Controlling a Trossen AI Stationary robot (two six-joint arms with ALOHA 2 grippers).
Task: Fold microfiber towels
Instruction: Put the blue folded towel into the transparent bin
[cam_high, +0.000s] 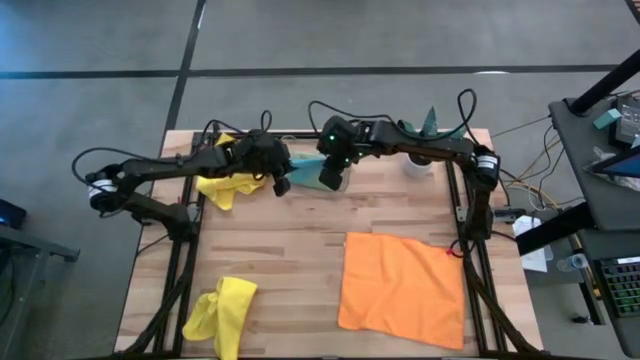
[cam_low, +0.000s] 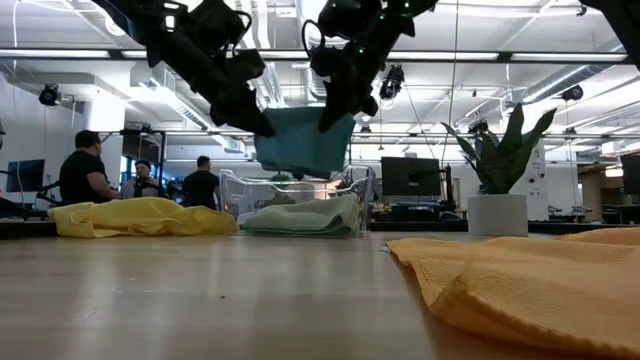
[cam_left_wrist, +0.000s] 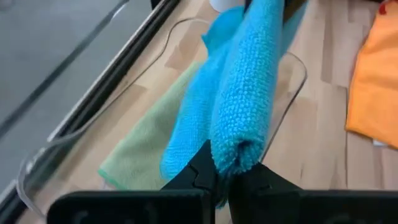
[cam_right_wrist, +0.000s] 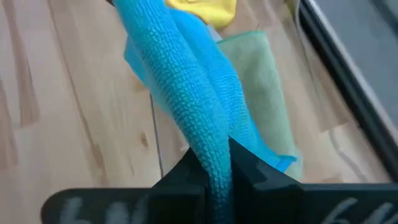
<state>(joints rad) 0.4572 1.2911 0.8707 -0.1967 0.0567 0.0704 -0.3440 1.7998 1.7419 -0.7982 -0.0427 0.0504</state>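
Hanging between both grippers above the clear tray (cam_left_wrist: 292, 65), the blue towel (cam_low: 300, 140) is being held folded and stretched, clear of the table (cam_high: 300, 260). Left gripper (cam_left_wrist: 225, 177) is pinching one end of the blue towel, fingers clenched on the fold. Right gripper (cam_right_wrist: 217, 168) is pinching the opposite end, likewise clenched on the cloth. Green towel (cam_low: 300, 217) is lying folded flat inside the tray, directly beneath the blue one. Yellow towel (cam_high: 228, 187) is sitting crumpled at the table's far left, beside the tray and partly under the left arm. Second yellow towel (cam_high: 222, 310) is lying bunched at the near left corner. Orange towel (cam_high: 405, 288) is lying spread flat at the near right. Plant (cam_low: 497, 165) is standing in its white pot at the far right. People (cam_low: 85, 170) are sitting in the room behind.
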